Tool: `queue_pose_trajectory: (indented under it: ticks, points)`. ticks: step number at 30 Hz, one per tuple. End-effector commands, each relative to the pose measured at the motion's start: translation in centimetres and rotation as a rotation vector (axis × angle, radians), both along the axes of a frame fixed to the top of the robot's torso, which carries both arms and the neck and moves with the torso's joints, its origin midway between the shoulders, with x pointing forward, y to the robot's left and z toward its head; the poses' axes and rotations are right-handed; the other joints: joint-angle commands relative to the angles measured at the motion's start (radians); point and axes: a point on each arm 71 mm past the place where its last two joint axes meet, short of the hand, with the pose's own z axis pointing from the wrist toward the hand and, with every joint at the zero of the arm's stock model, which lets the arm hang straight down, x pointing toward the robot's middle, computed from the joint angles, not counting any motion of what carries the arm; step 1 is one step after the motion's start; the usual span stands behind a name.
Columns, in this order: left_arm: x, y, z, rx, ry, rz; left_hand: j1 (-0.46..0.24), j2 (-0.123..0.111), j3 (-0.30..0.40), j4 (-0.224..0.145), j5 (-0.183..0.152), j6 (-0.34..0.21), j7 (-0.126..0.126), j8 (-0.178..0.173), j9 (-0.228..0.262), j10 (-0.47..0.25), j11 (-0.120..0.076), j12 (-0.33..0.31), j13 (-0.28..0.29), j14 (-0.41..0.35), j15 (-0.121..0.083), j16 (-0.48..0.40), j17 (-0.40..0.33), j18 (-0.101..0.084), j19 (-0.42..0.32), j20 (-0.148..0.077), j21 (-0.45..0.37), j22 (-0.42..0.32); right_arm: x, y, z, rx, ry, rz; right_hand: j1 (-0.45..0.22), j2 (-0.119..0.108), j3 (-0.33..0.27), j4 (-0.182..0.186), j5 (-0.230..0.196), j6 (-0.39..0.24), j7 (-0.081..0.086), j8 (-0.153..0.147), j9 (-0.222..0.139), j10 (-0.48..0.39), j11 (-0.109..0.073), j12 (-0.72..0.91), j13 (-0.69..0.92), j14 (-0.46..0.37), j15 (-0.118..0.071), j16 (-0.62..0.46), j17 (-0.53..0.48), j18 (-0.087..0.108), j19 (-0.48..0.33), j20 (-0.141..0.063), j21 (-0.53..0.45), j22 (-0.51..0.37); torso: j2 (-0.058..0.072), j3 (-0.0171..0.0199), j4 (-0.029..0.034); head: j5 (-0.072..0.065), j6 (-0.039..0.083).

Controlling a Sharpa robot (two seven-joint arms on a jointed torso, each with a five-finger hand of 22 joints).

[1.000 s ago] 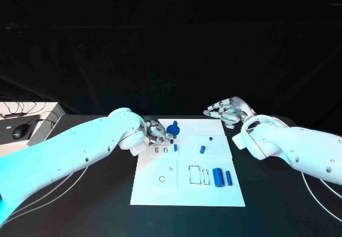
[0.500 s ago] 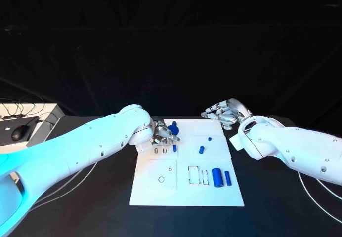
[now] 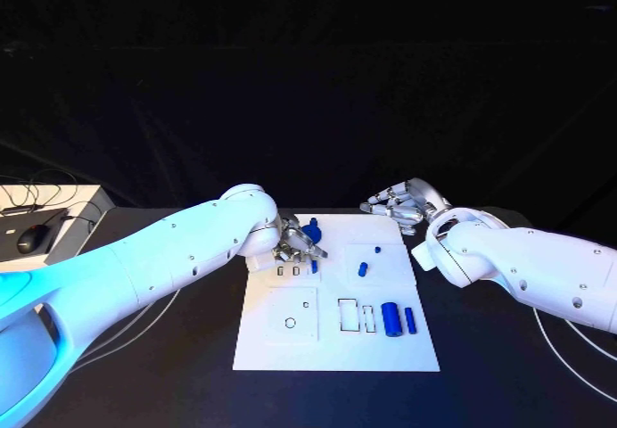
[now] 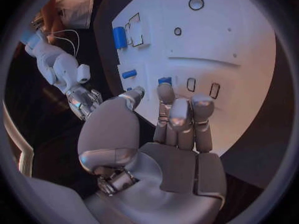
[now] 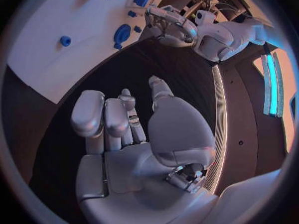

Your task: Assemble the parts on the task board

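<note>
Two white arms reached over the black table (image 3: 168, 357), and between them lay the task board (image 3: 337, 343), a white plate at the centre. The left hand (image 3: 297, 239) hovered over the board's upper-left corner, at about ten o'clock from its middle; its fingers (image 4: 179, 115) were curled loosely and grasped nothing I could make out. The right hand (image 3: 405, 204) hung off the board at about one o'clock, fingers (image 5: 99, 115) apart and released.

The parts lay scattered: a large blue cylinder (image 3: 390, 318) with a slimmer rod (image 3: 410, 320) beside it at four o'clock, a round blue piece (image 3: 313, 233) just beside the left fingers, a short peg (image 3: 364, 268) near the centre.

The risk, as I judged it, was the left fingers brushing the round piece or the small slots below it, knocking parts out of position.

No brand, label or writing could be read.
</note>
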Motion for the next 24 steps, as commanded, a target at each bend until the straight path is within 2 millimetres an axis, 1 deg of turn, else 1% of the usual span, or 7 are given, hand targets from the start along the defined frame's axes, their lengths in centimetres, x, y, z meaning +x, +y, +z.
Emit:
queue_pose_trajectory:
  ticks: [1,6,8,10,13,17,24]
  points:
    - [-0.04,-0.03,-0.19,0.054,0.031,-0.034,0.012,0.001,0.009,-0.003,-0.004,0.009,0.001,-0.004,0.003,-0.001,0.0,0.006,-0.001,0.008,-0.001,0.003,0.0,-0.007,0.012,-0.001,-0.001,0.006,-0.01,0.18,-0.12,-0.012,0.008,0.015,-0.003,-0.003,0.001,-0.008,0.001,-0.005,0.004,-0.004,0.001,-0.006,0.001,-0.004,0.0,-0.001,-0.002,-0.001,-0.001,0.005,0.049,-0.004,-0.003,0.13,0.001,-0.0016,0.0004,0.0,-0.002]
    - [0.24,0.17,-0.33,0.075,0.037,-0.026,0.012,0.0,0.039,-0.023,-0.002,0.026,-0.009,0.005,0.024,-0.009,-0.005,0.014,0.017,0.008,-0.005,0.003,-0.003,-0.01,0.025,-0.003,0.005,0.032,0.02,0.25,-0.17,-0.014,0.011,0.016,-0.003,-0.003,0.001,-0.008,0.001,-0.005,0.004,-0.004,0.001,-0.006,0.001,-0.004,0.0,-0.001,-0.002,-0.001,-0.001,0.005,0.049,-0.004,-0.003,0.13,0.002,-0.0031,-0.0006,0.0,-0.002]
    - [0.34,0.28,-0.34,0.079,0.038,-0.023,0.006,0.0,0.06,-0.033,-0.001,0.027,-0.01,0.0,0.044,-0.011,-0.006,0.012,0.036,0.008,-0.006,0.004,-0.002,-0.011,0.026,-0.004,0.005,0.038,0.04,0.29,-0.2,-0.014,0.013,0.017,-0.003,-0.003,0.001,-0.008,0.001,-0.005,0.004,-0.004,0.001,-0.006,0.001,-0.004,0.0,-0.001,-0.002,-0.001,-0.001,0.005,0.049,-0.004,-0.003,0.13,0.003,-0.0028,-0.001,-0.001,-0.002]
    - [0.41,0.39,-0.35,0.083,0.04,-0.021,-0.003,0.0,0.067,-0.047,0.0,0.034,-0.011,-0.023,0.07,-0.008,-0.006,-0.004,0.064,0.008,-0.006,0.004,-0.005,-0.012,0.028,-0.005,0.0,0.045,0.04,0.29,-0.23,-0.015,0.014,0.017,-0.003,-0.003,0.001,-0.008,0.001,-0.005,0.004,-0.004,0.001,-0.006,0.001,-0.004,0.0,-0.001,-0.002,-0.001,-0.001,0.005,0.049,-0.004,-0.003,0.13,0.003,-0.003,-0.0009,-0.002,-0.002]
    - [0.48,0.43,-0.36,0.085,0.04,-0.019,-0.003,0.0,0.067,-0.047,0.0,0.034,-0.011,-0.025,0.072,-0.007,-0.006,-0.005,0.066,0.008,-0.006,0.004,-0.005,-0.012,0.028,-0.005,-0.001,0.046,0.05,0.28,-0.26,-0.016,0.016,0.016,-0.003,-0.003,0.001,-0.008,0.001,-0.005,0.004,-0.004,0.001,-0.006,0.001,-0.004,0.0,-0.001,-0.002,-0.001,-0.001,0.005,0.049,-0.004,-0.003,0.13,0.003,-0.0042,0.0007,-0.004,-0.003]
    - [0.54,0.27,-0.36,0.082,0.04,-0.016,-0.005,0.002,0.055,-0.046,-0.001,0.044,-0.01,-0.053,0.1,-0.004,-0.005,-0.025,0.099,0.007,-0.005,0.004,-0.006,-0.013,0.031,-0.005,-0.01,0.061,0.06,0.33,-0.29,-0.017,0.018,0.017,-0.003,-0.003,0.001,-0.008,0.001,-0.005,0.004,-0.004,0.001,-0.006,0.001,-0.004,0.0,-0.001,-0.002,-0.001,-0.001,0.005,0.049,-0.004,-0.003,0.13,0.004,-0.0055,0.0017,-0.006,-0.005]
    - [0.57,-0.23,-0.4,0.069,0.038,-0.014,-0.006,0.0,0.059,-0.042,-0.002,0.045,-0.009,-0.061,0.108,-0.003,-0.004,-0.032,0.106,0.006,-0.005,0.002,-0.008,-0.013,0.032,-0.004,-0.012,0.068,0.06,0.5,-0.33,-0.018,0.022,0.021,-0.006,0.0,0.001,-0.01,-0.001,-0.003,0.003,-0.005,0.002,-0.004,0.001,-0.002,0.001,-0.001,-0.003,0.001,0.0,0.005,0.049,-0.004,-0.002,0.131,0.01,-0.0061,-0.0017,-0.008,-0.009]
